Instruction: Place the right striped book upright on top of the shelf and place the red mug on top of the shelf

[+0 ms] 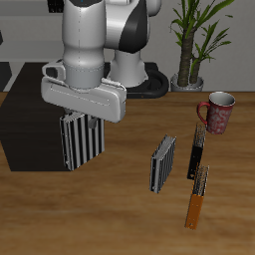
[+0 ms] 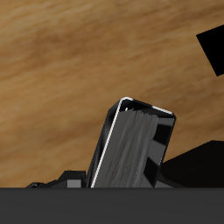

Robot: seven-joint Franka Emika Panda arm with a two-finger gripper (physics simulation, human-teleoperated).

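Note:
My gripper (image 1: 84, 118) is shut on the right striped book (image 1: 82, 141), which hangs upright below it with bold black-and-white stripes. The book is right beside the end of the black shelf (image 1: 25, 125), lower than the shelf's flat top. In the wrist view the book (image 2: 131, 144) fills the space between my dark fingers (image 2: 161, 144), over the wooden table. The red mug (image 1: 216, 113) stands upright on the table well away from the shelf, its handle facing the shelf side.
A greyer striped book (image 1: 163, 164) stands near the middle of the table. A thin dark book (image 1: 196, 151) and an orange book (image 1: 198, 195) stand beyond it. A potted plant (image 1: 194, 40) is at the back.

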